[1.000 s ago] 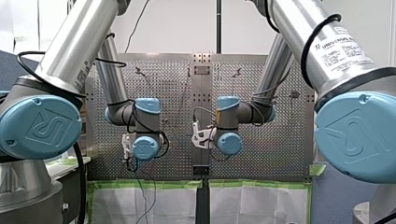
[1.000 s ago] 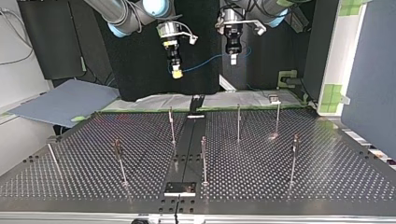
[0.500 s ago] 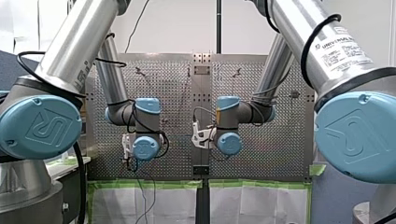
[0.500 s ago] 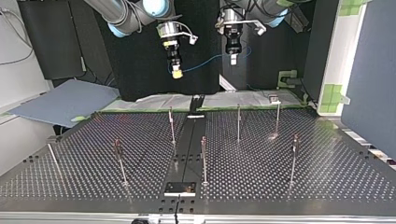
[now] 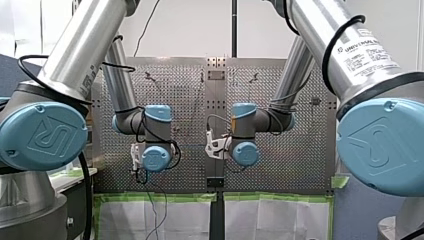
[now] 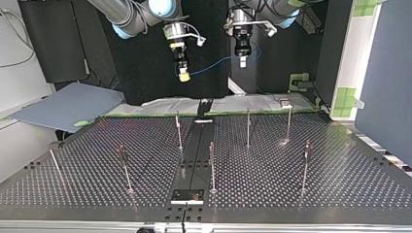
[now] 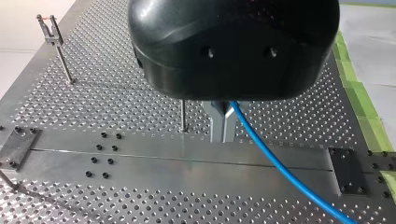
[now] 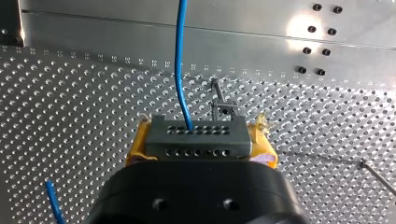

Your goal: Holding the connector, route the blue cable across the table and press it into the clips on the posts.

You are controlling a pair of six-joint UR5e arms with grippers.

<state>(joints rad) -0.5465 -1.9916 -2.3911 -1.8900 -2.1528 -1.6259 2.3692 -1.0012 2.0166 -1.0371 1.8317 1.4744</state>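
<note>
In the right wrist view my right gripper [image 8: 199, 148] is shut on a grey connector [image 8: 198, 135], which sits between its yellow pads [image 8: 136, 145]. A blue cable [image 8: 180, 60] runs out of the connector over the perforated table. In the left wrist view my left gripper [image 7: 223, 133] has its metal fingers shut on the blue cable [image 7: 280, 168], which trails off to one side. In the top view both grippers hang high above the table's far edge: my right gripper [image 6: 183, 74] is at the view's left and my left gripper [image 6: 242, 61] at its right. The cable [image 6: 214, 64] sags between them.
Several thin clip posts stand on the table, among them one [image 6: 179, 129] left of the centre rail, one [image 6: 248, 127] right of it, and one [image 6: 212, 161] nearer the camera. A dark plate [image 6: 187, 196] lies on the rail. In the front view both wrists [image 5: 156, 158] hide their grippers.
</note>
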